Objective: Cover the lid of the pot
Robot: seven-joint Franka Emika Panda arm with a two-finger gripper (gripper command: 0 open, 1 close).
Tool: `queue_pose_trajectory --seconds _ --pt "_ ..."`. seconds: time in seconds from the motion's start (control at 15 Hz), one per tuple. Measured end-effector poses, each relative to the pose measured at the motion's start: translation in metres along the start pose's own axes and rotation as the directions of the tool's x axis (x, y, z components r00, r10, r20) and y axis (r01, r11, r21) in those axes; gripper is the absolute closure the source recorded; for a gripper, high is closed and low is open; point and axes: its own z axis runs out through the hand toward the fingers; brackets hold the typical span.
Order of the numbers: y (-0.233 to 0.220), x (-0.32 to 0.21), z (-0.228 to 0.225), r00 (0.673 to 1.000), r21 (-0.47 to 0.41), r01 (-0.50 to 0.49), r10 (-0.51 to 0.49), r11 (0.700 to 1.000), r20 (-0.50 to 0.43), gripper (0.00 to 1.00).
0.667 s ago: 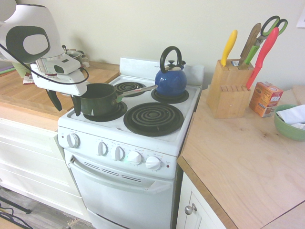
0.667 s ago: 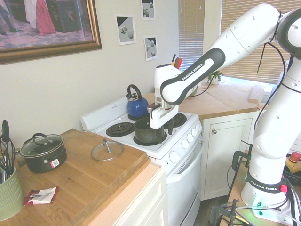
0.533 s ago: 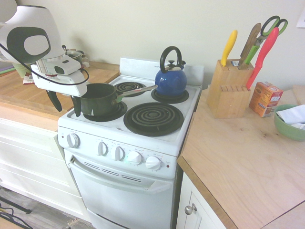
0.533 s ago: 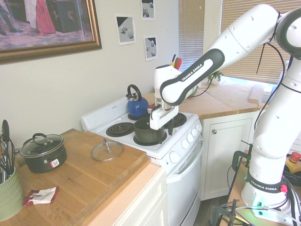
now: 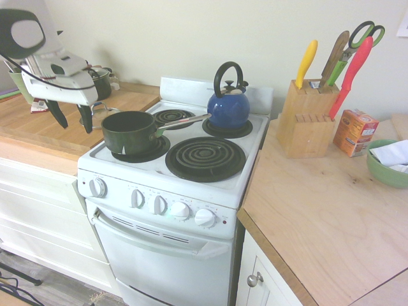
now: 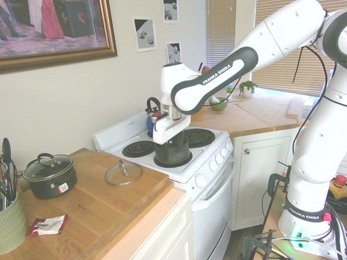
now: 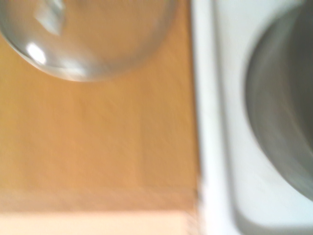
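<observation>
Kitchen stove and wooden desk [image 6: 97,203] meet where the claw [image 5: 70,119] hangs wide and empty, pointing down (presumably lining up a grasp) between the uncovered pot [image 5: 129,131] on the stove's front burner and the lid [image 6: 123,173] lying flat near the desk's stove-side edge.

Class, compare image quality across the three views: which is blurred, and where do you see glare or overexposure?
Wrist view: soft and smeared, bright glints on the lid. Second exterior view: sharp, window blinds washed out by daylight. First exterior view: evenly lit, mostly sharp.
</observation>
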Motion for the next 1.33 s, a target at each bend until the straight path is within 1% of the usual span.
queue_pose_trajectory --seconds 0.13,0.33,0.4,0.53,0.6,0.73,0.8,1.07,1.27,1.33 --pt "-0.035 -0.002 -0.002 0.999 0.015 -0.048 0.048 0.999 0.004 0.00" --pt "-0.095 -0.001 0.003 0.988 0.034 -0.153 0.152 0.988 0.023 0.00" --pt "-0.112 0.001 0.006 0.978 0.036 -0.209 0.208 0.977 0.030 0.00" --pt "-0.142 0.009 0.013 0.941 0.031 -0.338 0.337 0.940 0.042 0.00" --pt "-0.154 0.014 0.020 0.921 0.025 -0.389 0.388 0.921 0.021 0.00" --pt "-0.171 0.020 0.033 0.888 0.025 -0.458 0.459 0.889 -0.040 0.00" --pt "-0.179 0.021 0.039 0.876 0.024 -0.478 0.479 0.878 -0.062 0.00" --pt "-0.198 0.038 0.058 0.844 -0.003 -0.531 0.528 0.847 -0.093 0.00" --pt "-0.205 0.058 0.072 0.829 -0.011 -0.554 0.550 0.833 -0.104 0.00" --pt "-0.207 0.060 0.075 0.827 -0.017 -0.556 0.552 0.831 -0.106 1.00"
